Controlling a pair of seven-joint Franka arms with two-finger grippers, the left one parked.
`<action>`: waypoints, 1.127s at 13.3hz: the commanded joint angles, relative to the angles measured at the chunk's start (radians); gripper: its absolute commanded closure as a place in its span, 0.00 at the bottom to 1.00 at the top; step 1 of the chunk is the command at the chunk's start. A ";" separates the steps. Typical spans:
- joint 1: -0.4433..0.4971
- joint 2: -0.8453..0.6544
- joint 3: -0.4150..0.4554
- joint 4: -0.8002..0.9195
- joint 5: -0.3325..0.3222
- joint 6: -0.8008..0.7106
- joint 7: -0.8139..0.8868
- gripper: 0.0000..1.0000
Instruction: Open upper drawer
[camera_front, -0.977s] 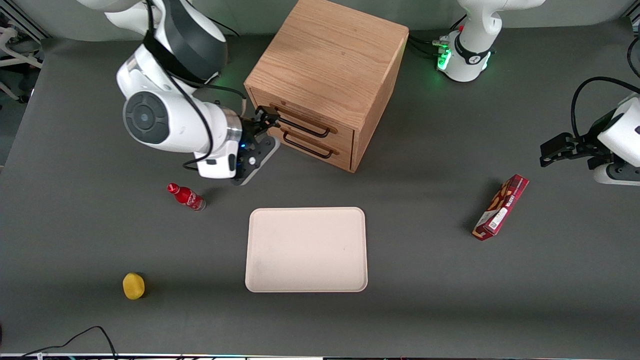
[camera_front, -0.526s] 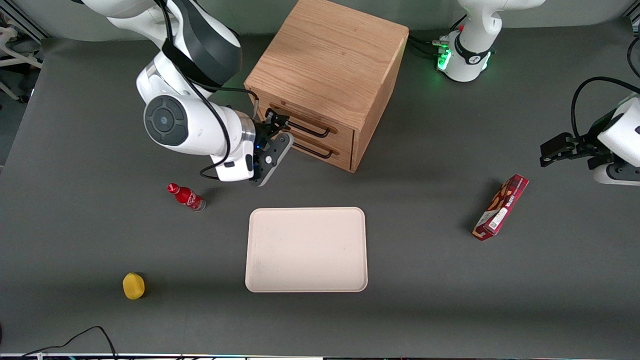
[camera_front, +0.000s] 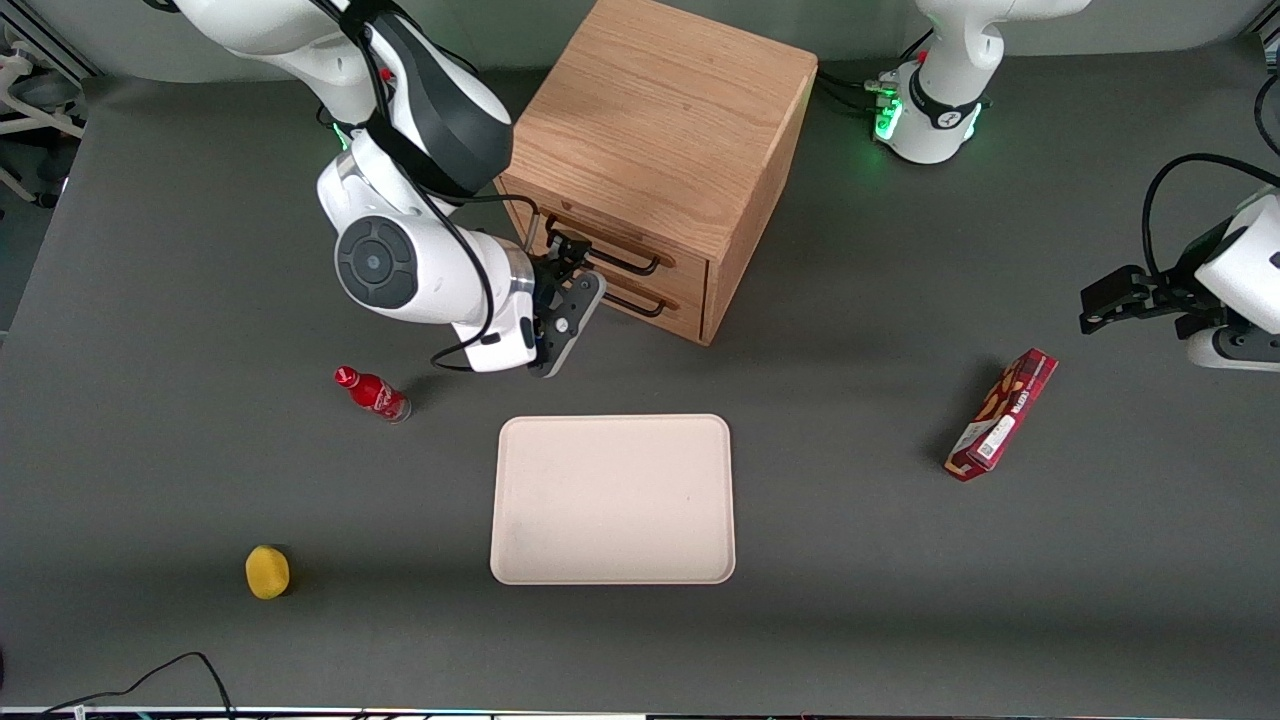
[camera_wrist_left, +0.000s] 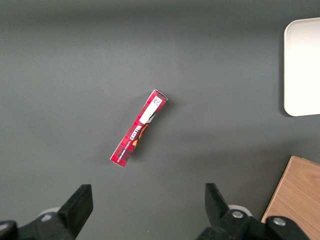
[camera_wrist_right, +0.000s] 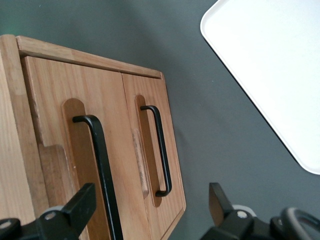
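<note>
The oak cabinet (camera_front: 660, 120) stands at the back of the table with both drawers shut. The upper drawer (camera_front: 640, 252) has a wide black bar handle (camera_front: 612, 258), seen close up in the right wrist view as the longer bar (camera_wrist_right: 101, 170). The lower drawer's handle (camera_wrist_right: 161, 150) runs beside it. My right gripper (camera_front: 570, 252) hovers just in front of the drawer fronts, at the working arm's end of the upper handle. It is open (camera_wrist_right: 150, 205) and holds nothing. One finger (camera_wrist_right: 80, 207) lies next to the upper handle and the other finger (camera_wrist_right: 218, 200) is off past the lower drawer's edge.
A beige tray (camera_front: 612, 498) lies nearer the front camera than the cabinet. A red bottle (camera_front: 372, 393) lies beside the working arm, and a yellow object (camera_front: 267, 571) sits near the table's front edge. A red box (camera_front: 1002, 414) rests toward the parked arm's end.
The right arm has swung along the cabinet front toward the parked arm's end, bringing the open gripper from the cabinet's corner to the drawer handles. Both drawers stay shut.
</note>
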 joint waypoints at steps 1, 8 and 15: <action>0.021 -0.034 -0.005 -0.059 0.012 0.035 -0.023 0.00; 0.031 -0.094 0.017 -0.177 -0.007 0.107 -0.026 0.00; 0.030 -0.118 0.029 -0.238 -0.036 0.151 -0.034 0.00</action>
